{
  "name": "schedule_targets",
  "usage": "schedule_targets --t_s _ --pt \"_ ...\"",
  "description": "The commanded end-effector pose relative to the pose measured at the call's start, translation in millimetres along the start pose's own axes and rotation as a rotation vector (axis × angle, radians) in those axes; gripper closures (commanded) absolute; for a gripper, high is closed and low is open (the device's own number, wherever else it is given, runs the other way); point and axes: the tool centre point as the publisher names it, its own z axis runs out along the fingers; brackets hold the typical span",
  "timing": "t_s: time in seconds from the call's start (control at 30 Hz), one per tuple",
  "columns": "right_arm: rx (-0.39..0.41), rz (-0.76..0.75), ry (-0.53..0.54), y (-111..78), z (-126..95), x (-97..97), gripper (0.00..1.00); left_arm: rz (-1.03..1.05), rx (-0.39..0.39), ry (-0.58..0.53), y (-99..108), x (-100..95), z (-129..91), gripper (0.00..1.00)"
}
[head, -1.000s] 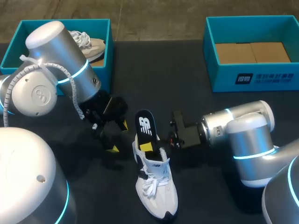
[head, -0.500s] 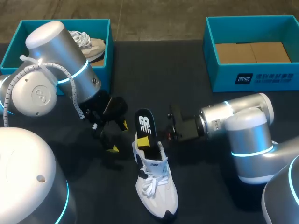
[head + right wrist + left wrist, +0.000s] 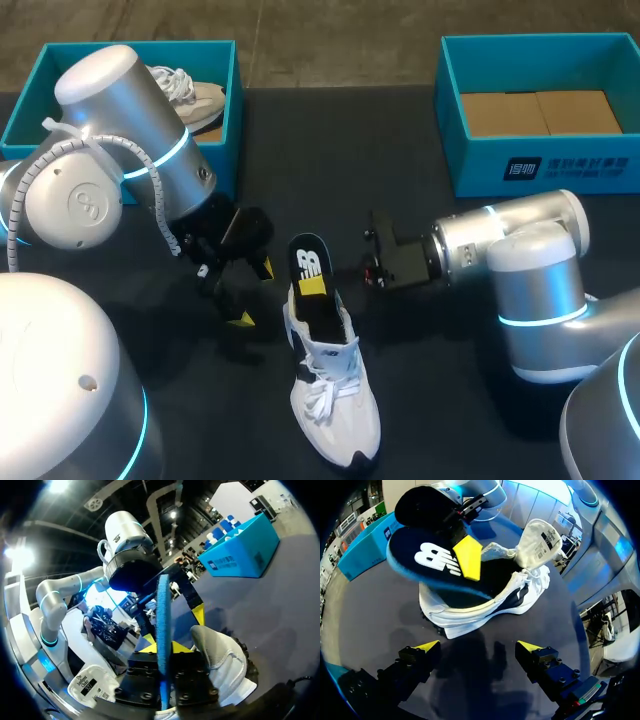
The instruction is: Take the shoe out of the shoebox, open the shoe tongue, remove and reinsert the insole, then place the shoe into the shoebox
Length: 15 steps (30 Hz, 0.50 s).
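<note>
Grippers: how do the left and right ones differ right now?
The left gripper is open and empty; the right gripper is shut on the insole. The left stands apart from the shoe, which lies ahead of it; the right is over the shoe's opening. Both have yellow tips.

The insole [image 3: 308,255] pinched in the right claw [image 3: 313,286] is seen as matt dark foam; the shoe [image 3: 335,400] beneath is of white woven cloth, laid on a matt black table [image 3: 300,140].
</note>
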Motion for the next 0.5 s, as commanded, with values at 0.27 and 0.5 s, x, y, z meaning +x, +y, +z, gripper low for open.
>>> schedule_targets --t_s 0.27,0.5 --pt "0.015 0.031 0.002 -7.5 -1.1 -2.4 1.00 -0.055 -0.050 -0.019 -0.6 -0.1 4.9 0.00" --pt "0.032 0.060 -0.003 -17.1 -0.6 -1.9 1.00 -0.081 -0.068 -0.018 -1.4 2.6 7.2 0.00"
